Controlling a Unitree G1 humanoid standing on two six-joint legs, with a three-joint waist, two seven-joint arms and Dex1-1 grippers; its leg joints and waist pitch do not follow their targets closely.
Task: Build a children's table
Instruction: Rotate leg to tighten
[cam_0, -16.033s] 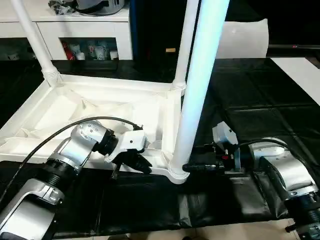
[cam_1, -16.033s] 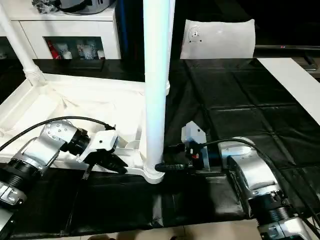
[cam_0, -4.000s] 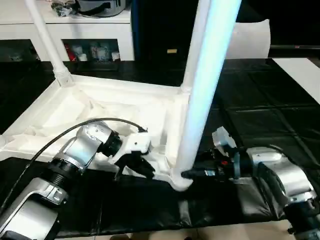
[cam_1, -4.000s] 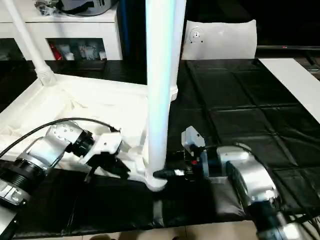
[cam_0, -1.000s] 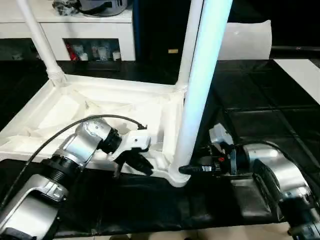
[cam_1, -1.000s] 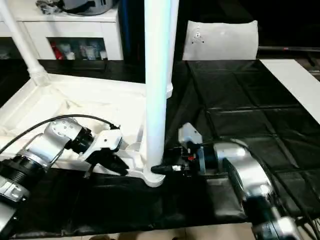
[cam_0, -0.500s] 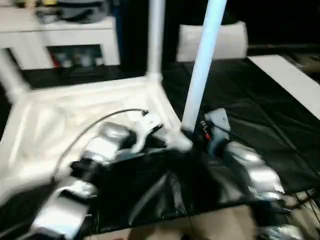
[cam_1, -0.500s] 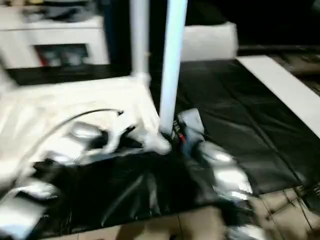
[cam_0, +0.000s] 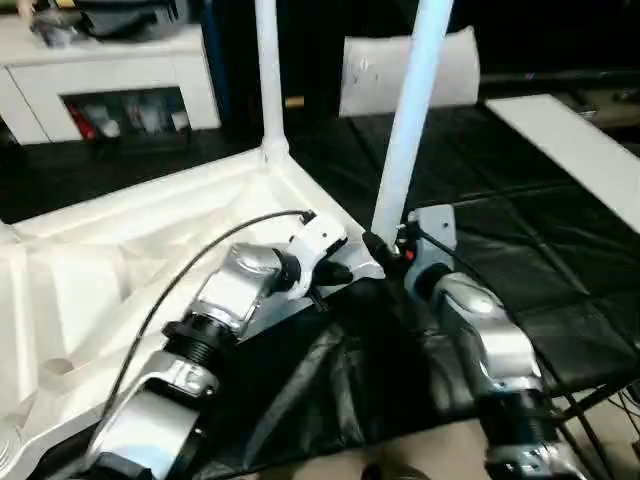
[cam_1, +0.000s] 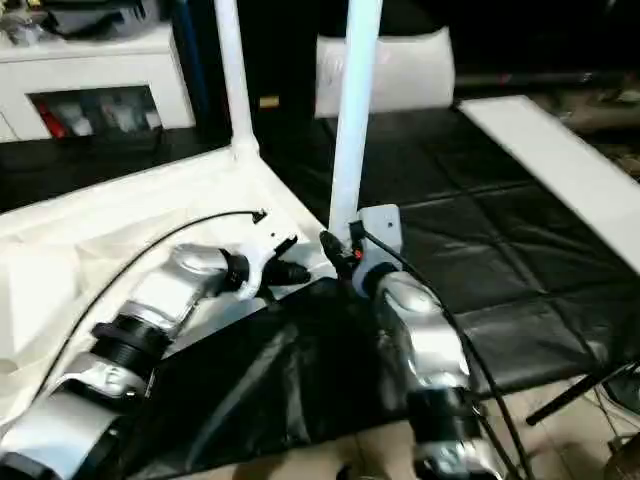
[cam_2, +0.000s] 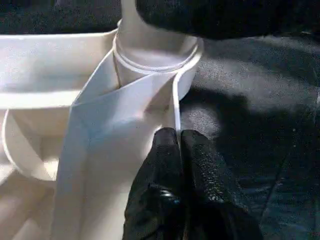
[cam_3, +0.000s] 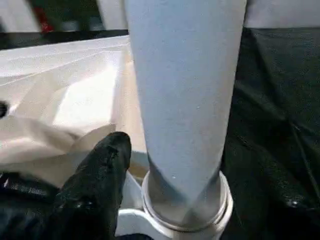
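The children's table lies upside down on the black work surface, ribbed underside up. Three white legs stand in its corner sockets, two of them in view now, a near leg and a far leg. My left gripper is shut, its fingertips pressed together against the thin rim right beside the near socket. My right gripper is at the foot of the near leg. One of its fingers stands just off the leg; the other is on the other side of it.
A white cabinet with shelves stands at the back left. A white cushion-like thing sits behind the legs and a white board lies at the right. The black cover ends at the front edge.
The head camera has swung, so the whole picture has shifted. Both grippers stay at the near corner. The right gripper's fingers have loosened from the leg's foot.
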